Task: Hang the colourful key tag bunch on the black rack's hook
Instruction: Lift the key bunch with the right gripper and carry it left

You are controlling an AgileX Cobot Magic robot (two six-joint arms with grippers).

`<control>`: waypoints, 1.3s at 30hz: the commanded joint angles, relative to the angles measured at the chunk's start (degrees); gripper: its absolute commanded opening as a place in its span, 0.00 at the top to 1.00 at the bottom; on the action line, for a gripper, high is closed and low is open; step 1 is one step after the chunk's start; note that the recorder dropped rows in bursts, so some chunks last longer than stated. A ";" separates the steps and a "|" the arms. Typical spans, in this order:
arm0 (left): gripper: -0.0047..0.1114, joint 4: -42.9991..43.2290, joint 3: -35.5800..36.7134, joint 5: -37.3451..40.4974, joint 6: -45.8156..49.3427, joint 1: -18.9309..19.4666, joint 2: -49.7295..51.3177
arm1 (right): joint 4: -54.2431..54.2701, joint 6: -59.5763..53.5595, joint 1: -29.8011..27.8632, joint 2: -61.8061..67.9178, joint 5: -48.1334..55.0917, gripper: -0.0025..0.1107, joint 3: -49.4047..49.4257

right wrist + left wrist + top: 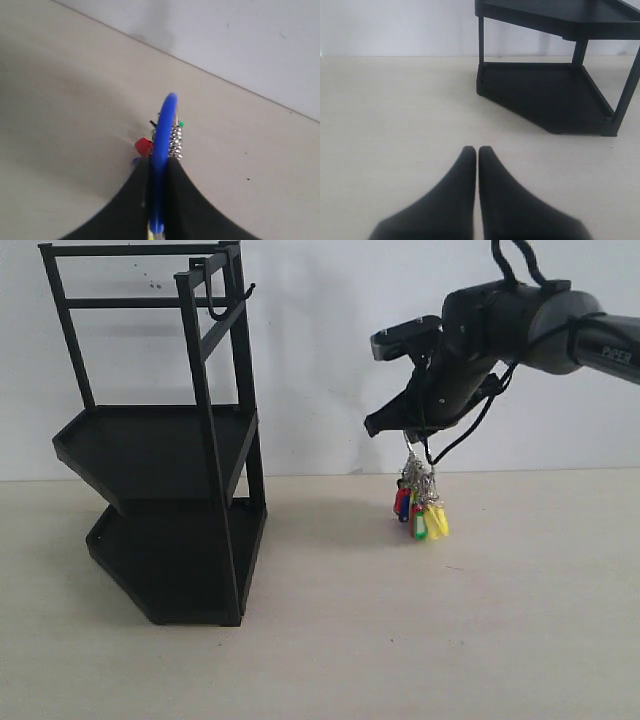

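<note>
It looks like a robotics lab test bench: plain pale surface (450, 640), blank white wall (330, 360), black robot arm (520, 320).

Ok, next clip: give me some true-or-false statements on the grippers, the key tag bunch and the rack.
1. The right gripper is shut on the blue loop of the colourful key tag bunch. True.
2. The bunch hangs on the hook. False: the hook is bare; the bunch dangles from the right gripper, apart from the black rack.
3. The left gripper is open. False: its fingers are together, holding nothing.
4. The black rack stands upright on the table. True.
</note>
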 commanded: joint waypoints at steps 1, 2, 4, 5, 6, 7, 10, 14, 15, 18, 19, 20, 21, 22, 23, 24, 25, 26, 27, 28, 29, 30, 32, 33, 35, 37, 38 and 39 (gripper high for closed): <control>0.92 -0.43 -0.08 -0.77 -0.60 0.21 -0.12 | 6.14 0.53 0.08 -5.06 3.03 0.98 -0.35; 0.92 -0.43 -0.08 -0.77 -0.60 0.21 -0.12 | 6.62 0.63 0.08 -5.87 4.01 0.98 -0.35; 0.92 -0.43 -0.08 -0.77 -0.60 0.21 -0.12 | 7.57 0.63 0.08 -8.21 7.54 0.98 -0.35; 0.92 -0.43 -0.08 -0.77 -0.60 0.21 -0.12 | 9.72 0.63 0.08 -10.10 9.76 0.98 -0.35; 0.92 -0.43 -0.08 -0.77 -0.60 0.21 -0.12 | 11.28 0.40 0.08 -10.91 10.75 0.98 -0.35; 0.92 -0.43 -0.08 -0.77 -0.60 0.21 -0.12 | 14.31 -1.13 0.08 -12.97 12.35 0.98 -0.23; 0.92 -0.43 -0.08 -0.77 -0.60 0.21 -0.12 | 16.67 -2.91 0.08 -18.67 12.89 0.98 4.17; 0.92 -0.43 -0.08 -0.77 -0.60 0.21 -0.12 | 23.64 -7.41 0.08 -28.85 9.22 0.98 19.00; 0.92 -0.43 -0.08 -0.77 -0.60 0.21 -0.12 | 26.42 -9.12 0.08 -30.84 7.31 0.98 22.32; 0.92 -0.43 -0.08 -0.77 -0.60 0.21 -0.12 | 35.08 -13.87 0.08 -36.18 -0.27 0.98 32.26; 0.92 -0.43 -0.08 -0.77 -0.60 0.21 -0.12 | 38.20 -15.30 0.08 -37.77 -3.06 0.98 35.82; 0.92 -0.43 -0.08 -0.77 -0.60 0.21 -0.12 | 40.84 -16.86 0.08 -39.05 -5.26 0.98 38.55; 0.92 -0.43 -0.08 -0.77 -0.60 0.21 -0.12 | 44.11 -18.62 0.08 -40.03 -7.51 0.98 41.68; 0.92 -0.43 -0.08 -0.77 -0.60 0.21 -0.12 | 46.85 -20.61 0.08 -40.73 -9.10 0.98 44.28; 0.92 -0.43 -0.08 -0.77 -0.60 0.21 -0.12 | 48.50 -22.49 0.08 -41.12 -9.58 0.98 46.05; 0.92 -0.43 -0.08 -0.77 -0.60 0.21 -0.12 | 49.68 -25.02 0.08 -41.58 -9.67 0.98 46.84; 0.92 -0.43 -0.08 -0.77 -0.60 0.21 -0.12 | 49.92 -27.09 0.08 -42.16 -10.01 0.98 47.03; 0.92 -0.43 -0.08 -0.77 -0.60 0.21 -0.12 | 50.26 -27.66 0.08 -42.90 -11.34 0.98 47.03; 0.92 -0.43 -0.08 -0.77 -0.60 0.21 -0.12 | 51.35 -27.54 0.08 -43.99 -13.71 0.98 47.11; 0.92 -0.43 -0.08 -0.77 -0.60 0.21 -0.12 | 53.84 -27.54 0.08 -45.17 -16.49 0.98 47.11; 0.92 -0.43 -0.08 -0.77 -0.60 0.21 -0.12 | 56.67 -27.54 0.08 -45.99 -18.38 0.98 47.11; 0.92 -0.43 -0.08 -0.77 -0.60 0.21 -0.12 | 60.67 -28.24 0.08 -46.87 -19.97 0.98 47.11; 0.92 -0.43 -0.08 -0.77 -0.60 0.21 -0.12 | 65.95 -32.11 0.49 -47.76 -18.73 0.98 47.11; 0.92 -0.43 -0.08 -0.77 -0.60 0.21 -0.12 | 66.27 -35.02 1.29 -47.79 -16.12 0.98 47.11; 0.92 -0.43 -0.08 -0.77 -0.60 0.21 -0.12 | 64.14 -37.34 2.78 -47.60 -10.08 0.98 47.11; 0.92 -0.43 -0.08 -0.77 -0.60 0.21 -0.12 | 61.00 -36.84 4.42 -47.39 -8.89 0.98 47.11; 0.92 -0.43 -0.08 -0.77 -0.60 0.21 -0.12 | 60.88 -36.71 4.54 -47.72 -11.10 0.98 47.11; 0.92 -0.43 -0.08 -0.77 -0.60 0.21 -0.12 | 61.80 -36.06 4.54 -48.23 -14.25 0.98 47.11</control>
